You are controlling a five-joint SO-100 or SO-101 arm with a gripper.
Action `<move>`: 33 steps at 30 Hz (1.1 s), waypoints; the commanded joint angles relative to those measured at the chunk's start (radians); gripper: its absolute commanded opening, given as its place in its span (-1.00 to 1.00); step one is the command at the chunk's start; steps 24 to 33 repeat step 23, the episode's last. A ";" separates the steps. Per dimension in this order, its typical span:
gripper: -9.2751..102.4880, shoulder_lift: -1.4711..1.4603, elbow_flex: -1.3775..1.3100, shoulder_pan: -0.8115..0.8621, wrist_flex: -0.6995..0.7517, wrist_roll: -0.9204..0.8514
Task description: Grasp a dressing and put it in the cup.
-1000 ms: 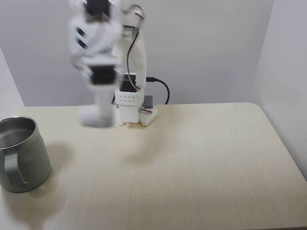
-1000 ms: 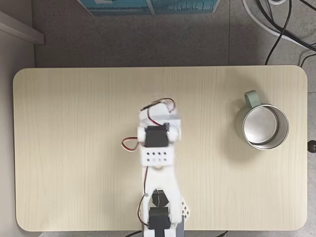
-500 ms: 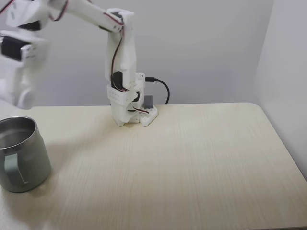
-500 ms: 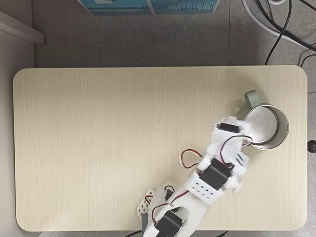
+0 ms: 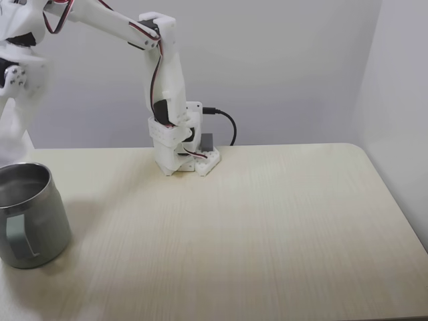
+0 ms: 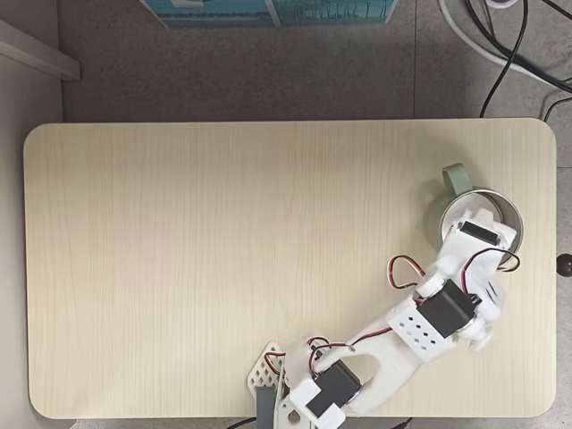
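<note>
Gripper (image 6: 478,234) now over the cup (image 6: 508,219), having swung across from mid-table within the last second. Carry looks nearly done; release should come next. Fingers blurred in the side fixed view, spread or pressed together: cannot tell. Dressing not made out, presumably between them. Cup (image 5: 30,217) sits near the table (image 6: 179,268) edge.
</note>
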 commanded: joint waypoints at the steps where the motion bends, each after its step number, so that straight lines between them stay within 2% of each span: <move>1: -0.53 -0.009 0.051 0.015 -0.014 -0.002; 33: -0.52 0.018 0.060 0.054 -0.064 -0.002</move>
